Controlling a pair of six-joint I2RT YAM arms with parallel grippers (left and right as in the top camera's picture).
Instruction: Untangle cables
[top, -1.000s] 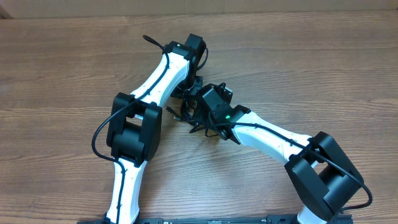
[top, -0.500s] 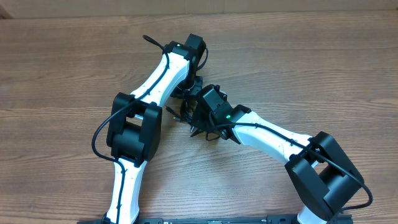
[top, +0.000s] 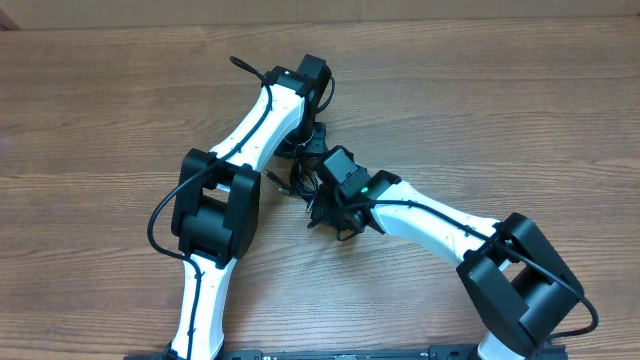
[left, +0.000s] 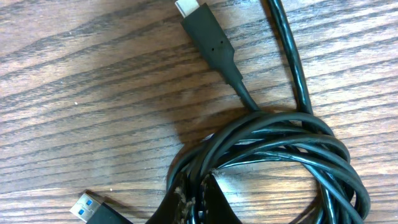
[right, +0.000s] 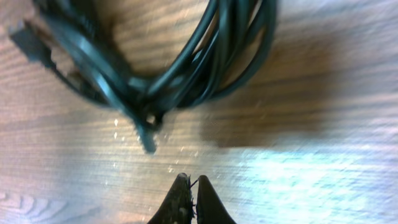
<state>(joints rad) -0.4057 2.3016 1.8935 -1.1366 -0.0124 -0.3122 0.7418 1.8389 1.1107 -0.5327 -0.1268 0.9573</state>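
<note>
The cables are thin black cords wound into a loose coil on the wooden table. One black plug with a silver tip points up and away. A USB plug with a blue insert lies at the lower left. My left gripper is shut on a few strands at the coil's near edge. In the right wrist view the same bundle of cables lies blurred ahead of my right gripper, which is shut with nothing held, a short way off the cords. From overhead the cables peek out between both wrists.
Bare wood-grain table surrounds the two arms. The left arm and right arm meet near the middle, their wrists close together over the bundle. Thicker black wires run along the arms themselves.
The right wrist has slid a little back towards the arm bases. The left arm has stayed still.
</note>
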